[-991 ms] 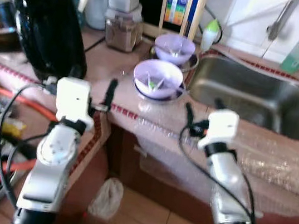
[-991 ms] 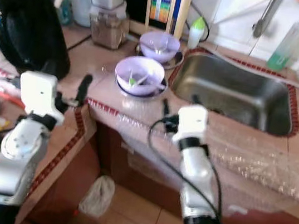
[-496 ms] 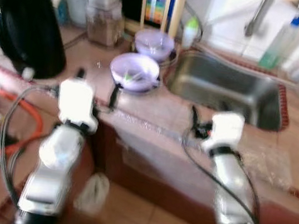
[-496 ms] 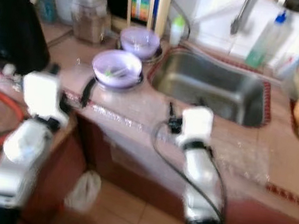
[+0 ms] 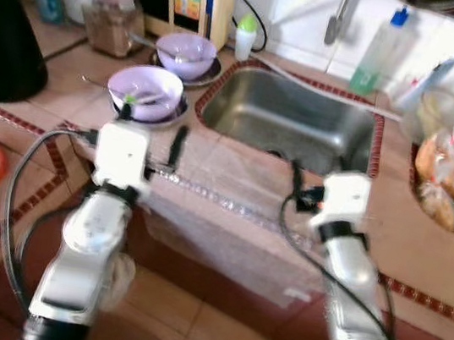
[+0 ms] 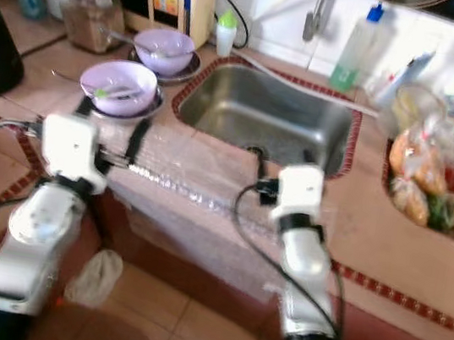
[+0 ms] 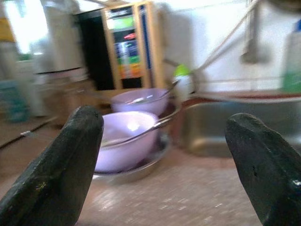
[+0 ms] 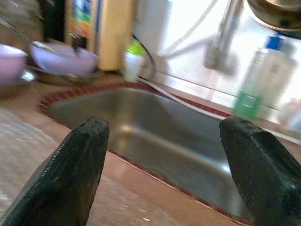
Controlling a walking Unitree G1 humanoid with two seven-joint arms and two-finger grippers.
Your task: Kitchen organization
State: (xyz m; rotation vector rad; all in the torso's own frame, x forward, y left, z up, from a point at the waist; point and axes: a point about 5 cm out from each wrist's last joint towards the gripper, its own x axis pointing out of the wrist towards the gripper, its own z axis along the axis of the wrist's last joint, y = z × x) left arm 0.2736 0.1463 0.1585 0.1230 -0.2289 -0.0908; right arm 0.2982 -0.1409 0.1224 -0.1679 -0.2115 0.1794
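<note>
Left eye view: sink runs left-right.

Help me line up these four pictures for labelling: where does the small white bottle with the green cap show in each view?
Left eye view: small white bottle behind the sink's far left corner.
Right eye view: same corner, beside the far purple bowl.
Left wrist view: blurred, past the bowls, between the left pincer's fingers.
Right wrist view: at the sink's rim.
Shared landmark: the steel sink.
</note>
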